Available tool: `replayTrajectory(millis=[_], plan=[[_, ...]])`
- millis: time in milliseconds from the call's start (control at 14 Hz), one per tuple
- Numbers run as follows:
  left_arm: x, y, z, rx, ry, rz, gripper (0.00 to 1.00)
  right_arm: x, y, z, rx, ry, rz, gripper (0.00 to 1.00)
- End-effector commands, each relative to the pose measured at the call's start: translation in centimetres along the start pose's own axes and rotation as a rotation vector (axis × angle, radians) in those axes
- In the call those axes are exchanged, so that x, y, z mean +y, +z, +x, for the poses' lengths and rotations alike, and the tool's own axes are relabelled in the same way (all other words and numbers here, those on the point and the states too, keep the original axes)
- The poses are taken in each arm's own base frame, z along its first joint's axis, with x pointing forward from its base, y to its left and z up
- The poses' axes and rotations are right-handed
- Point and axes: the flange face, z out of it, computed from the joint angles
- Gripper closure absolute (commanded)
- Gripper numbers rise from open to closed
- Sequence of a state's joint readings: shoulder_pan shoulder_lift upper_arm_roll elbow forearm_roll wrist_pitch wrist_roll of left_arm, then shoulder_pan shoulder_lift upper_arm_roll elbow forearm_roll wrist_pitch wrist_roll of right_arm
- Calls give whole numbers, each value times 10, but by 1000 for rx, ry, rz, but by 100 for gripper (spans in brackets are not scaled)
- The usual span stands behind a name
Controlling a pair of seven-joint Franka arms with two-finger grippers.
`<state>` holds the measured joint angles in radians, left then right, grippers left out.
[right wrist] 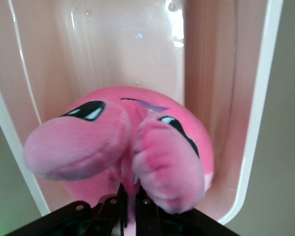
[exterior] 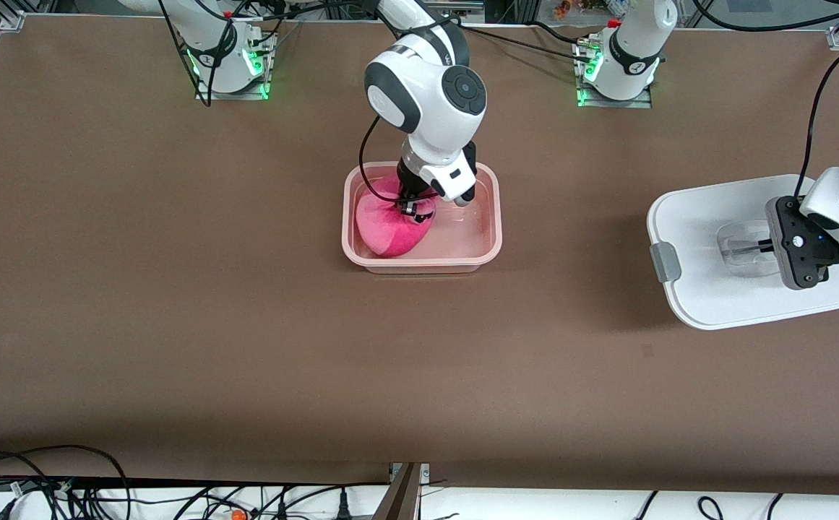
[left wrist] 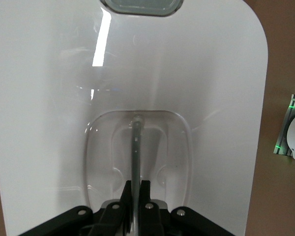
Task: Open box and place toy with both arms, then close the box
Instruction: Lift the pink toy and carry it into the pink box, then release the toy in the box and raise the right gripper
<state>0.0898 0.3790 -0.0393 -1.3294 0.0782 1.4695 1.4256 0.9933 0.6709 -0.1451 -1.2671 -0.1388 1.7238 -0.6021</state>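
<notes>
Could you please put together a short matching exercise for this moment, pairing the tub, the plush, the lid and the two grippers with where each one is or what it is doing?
Things:
1. translucent pink plastic tub
2. bright pink rounded plush toy
3. white lid with a grey side clip
4. right gripper
5. left gripper

Places or states:
A. shut on the lid's clear centre handle
B. held up above the table toward the left arm's end
C. standing open at mid-table, no lid on it
D. inside the tub, pinched from above
E. reaching down into the tub, shut on the toy

Pairs: 1-C, 2-D, 3-B, 4-E, 5-A
</notes>
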Motion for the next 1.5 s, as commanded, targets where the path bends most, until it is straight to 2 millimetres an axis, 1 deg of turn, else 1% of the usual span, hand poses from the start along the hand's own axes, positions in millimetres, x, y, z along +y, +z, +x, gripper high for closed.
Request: replayTrajectory(millis=[0, 143, 214, 286, 429, 571, 786, 857, 1000, 1143, 1214, 1286, 1357, 1429], plan=[[6, -7, -1, -6, 22, -18, 100, -4, -5, 6, -33, -1, -29, 100], [8, -9, 5, -4, 26, -18, 100, -7, 16, 17, -46, 19, -30, 100], [9, -8, 5, -5, 26, -21, 100, -7, 22, 25, -24, 31, -43, 95], [9, -8, 5, -4, 25, -24, 100, -7, 27, 31, -6, 43, -54, 1], [10, -9, 6, -4, 26, -22, 100, -19, 30, 47, 23, 145, -75, 0], [11, -10, 13, -6, 37, -20, 100, -19, 28, 54, 72, 197, -95, 0], [15, -13, 34, -3, 71, -17, 100, -17, 17, 62, 166, 307, -121, 0], [15, -13, 36, -2, 74, -17, 100, -16, 16, 64, 183, 334, -124, 0], [18, -14, 47, 0, 88, -15, 100, -15, 14, 64, 197, 351, -125, 0], [18, -14, 49, 0, 80, -16, 100, -11, 5, 57, 197, 363, -119, 0], [20, -14, 55, 2, 85, -15, 100, -8, 3, 51, 185, 380, -98, 0], [21, -14, 58, 2, 91, -16, 100, -2, -11, 41, 197, 405, -75, 0], [21, -15, 60, 2, 92, -16, 100, 9, -37, 24, 225, 437, -59, 0], [22, -15, 64, 3, 98, -16, 100, 24, -45, 5, 212, 467, -52, 0]])
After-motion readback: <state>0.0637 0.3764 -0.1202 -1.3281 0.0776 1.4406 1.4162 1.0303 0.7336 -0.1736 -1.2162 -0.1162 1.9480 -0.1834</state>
